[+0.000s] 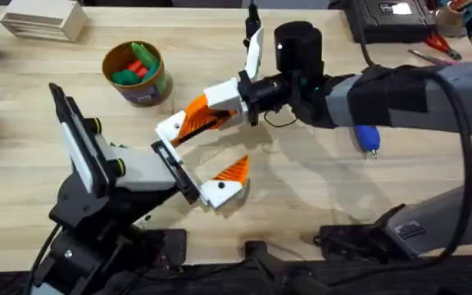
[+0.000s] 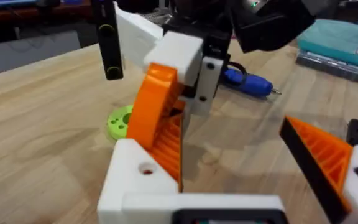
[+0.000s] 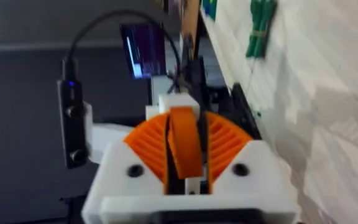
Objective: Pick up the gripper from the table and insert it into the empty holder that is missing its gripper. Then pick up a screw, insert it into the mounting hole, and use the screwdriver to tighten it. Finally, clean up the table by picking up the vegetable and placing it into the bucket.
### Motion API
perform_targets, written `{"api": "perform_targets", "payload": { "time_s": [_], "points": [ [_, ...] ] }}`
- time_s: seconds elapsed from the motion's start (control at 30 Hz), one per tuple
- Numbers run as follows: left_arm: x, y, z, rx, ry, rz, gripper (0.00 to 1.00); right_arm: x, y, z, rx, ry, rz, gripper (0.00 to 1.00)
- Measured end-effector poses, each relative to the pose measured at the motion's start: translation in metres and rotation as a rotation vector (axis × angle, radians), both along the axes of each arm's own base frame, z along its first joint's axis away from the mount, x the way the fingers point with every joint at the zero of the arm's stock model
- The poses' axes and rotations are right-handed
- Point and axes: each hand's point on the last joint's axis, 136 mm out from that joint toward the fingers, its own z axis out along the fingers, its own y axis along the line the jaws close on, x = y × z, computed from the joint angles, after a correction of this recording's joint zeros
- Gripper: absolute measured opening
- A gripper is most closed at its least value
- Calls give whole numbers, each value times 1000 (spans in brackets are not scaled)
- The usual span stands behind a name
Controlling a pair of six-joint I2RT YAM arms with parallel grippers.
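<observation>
My right gripper (image 1: 211, 105) reaches across the middle and is shut on the small orange ribbed gripper (image 1: 188, 124), which shows between its orange pads (image 3: 225, 146). The wedge (image 2: 157, 99) rests against the white holder (image 2: 135, 180), the bare finger base of my left gripper (image 1: 206, 152), just above its mounting hole (image 2: 146, 168). My left gripper is open, and its other finger (image 2: 322, 155) carries an orange tip. The blue screwdriver (image 1: 367, 135) lies on the table under the right arm. The bucket (image 1: 156, 88) at the back left holds green and red toy vegetables (image 1: 133, 65). The screw is out of view.
A green ring (image 2: 120, 121) lies on the wood beyond the holder. A slatted wooden block (image 1: 43, 20) sits at the back left corner and dark equipment (image 1: 388, 16) at the back right. The right arm (image 1: 400, 94) spans the right half of the table.
</observation>
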Motion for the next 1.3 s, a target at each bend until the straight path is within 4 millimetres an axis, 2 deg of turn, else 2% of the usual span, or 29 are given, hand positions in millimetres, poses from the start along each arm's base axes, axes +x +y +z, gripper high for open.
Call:
{"api": "perform_targets", "payload": {
  "time_s": [0.03,0.37,0.4,0.47,0.5,0.53,0.67,0.8,0.97,1.03,1.13,1.17,1.23,1.3],
  "points": [
    [-1,-1,0,2,-4,-9,987,1,-1,-3,-4,8,-2,419],
    [-13,-9,1,2,-9,-86,987,11,-8,2,25,-23,-13,516],
    [-14,-9,1,2,-9,-95,988,17,-13,2,25,-20,-31,627],
    [-14,-10,1,2,-8,-98,987,24,-18,2,25,-24,-52,728],
    [-15,-10,1,2,-8,-102,987,40,-27,1,16,-35,-114,780],
    [-16,-11,1,1,-8,-109,987,63,-41,-2,0,-56,-206,783],
    [-17,-11,1,1,-8,-112,987,98,-65,-10,-43,-116,-355,788],
    [-17,-11,1,1,-8,-113,987,124,-87,-29,-144,-145,-479,791],
    [-17,-11,1,1,-8,-113,987,127,-105,-61,-399,-148,-498,792],
    [-17,-11,1,1,-8,-113,987,124,-113,-65,-524,-201,-475,792],
    [-17,-11,1,1,-8,-113,987,128,-119,-53,-680,-402,-431,793],
    [-17,-11,1,1,-8,-113,987,134,-116,-40,-792,-634,-378,794],
    [-17,-11,1,1,-8,-113,986,132,-112,-41,-859,-747,-327,776],
    [-17,-11,1,1,-8,-113,986,127,-109,-50,-924,-819,-266,704]
  ]
}}
